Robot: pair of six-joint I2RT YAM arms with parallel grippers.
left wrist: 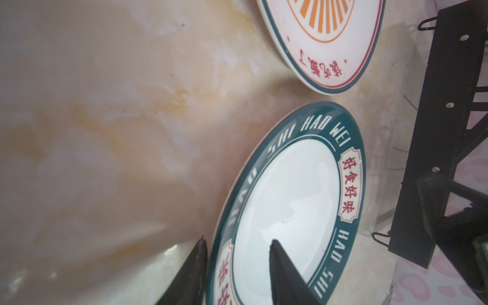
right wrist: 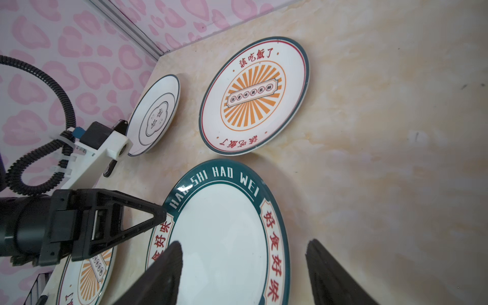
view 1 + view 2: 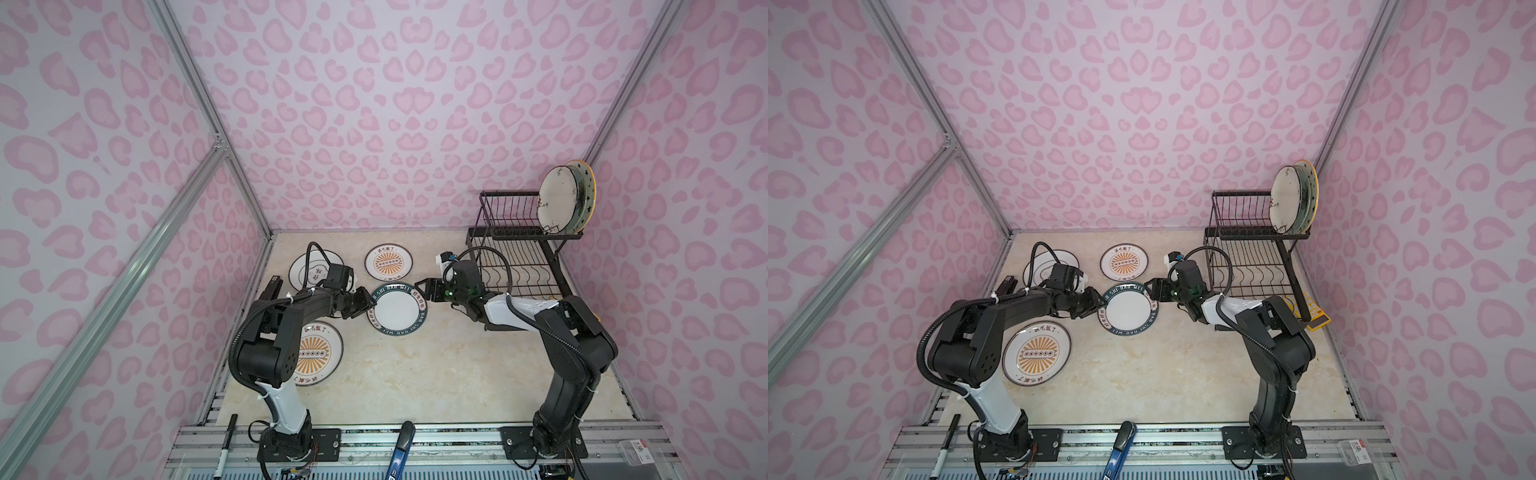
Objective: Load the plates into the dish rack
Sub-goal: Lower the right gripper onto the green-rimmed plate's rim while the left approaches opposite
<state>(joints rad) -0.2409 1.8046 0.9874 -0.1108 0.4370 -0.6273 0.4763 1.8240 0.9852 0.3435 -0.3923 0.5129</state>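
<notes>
The lettered plate [image 3: 397,308] sits mid-table, rack [image 3: 515,249] far right — my right gripper [image 3: 419,289] gapes wide over its right rim, left gripper [image 3: 369,306] narrow around the left rim (can't tell if it's pinching), so a lopsided squeeze could skid it into the sunburst plate [image 3: 387,262] beyond.

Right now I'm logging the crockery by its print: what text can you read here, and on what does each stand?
"HAO SHI HAO WEI": teal rim of the lettered plate.
"好食好味": red, in that rim's cream panels.
"該吃飯了": red, on the far sunburst plate; centre banner too small.
Too small or blurred: print on the emblem plate, label on the packet.
</notes>
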